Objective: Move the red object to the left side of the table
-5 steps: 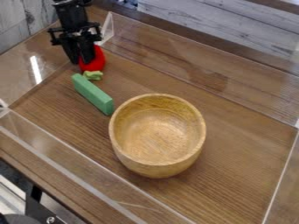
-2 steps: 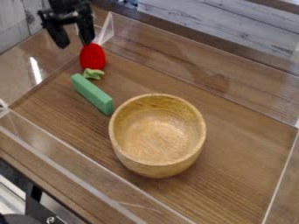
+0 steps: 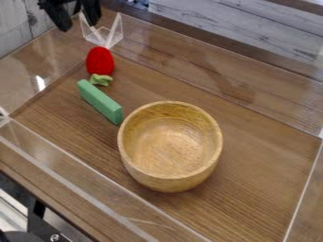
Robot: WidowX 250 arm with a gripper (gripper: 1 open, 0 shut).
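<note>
Since the red object lies free at ten o'clock on the table — its left side — the gripper hangs above, fingers spread, holding nothing — a release, seemingly.

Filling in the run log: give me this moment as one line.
hand: open, raised, holding nothing | small red toy fruit: on wooden table, left side, beside green rectangular block | wooden bowl: centre
</note>
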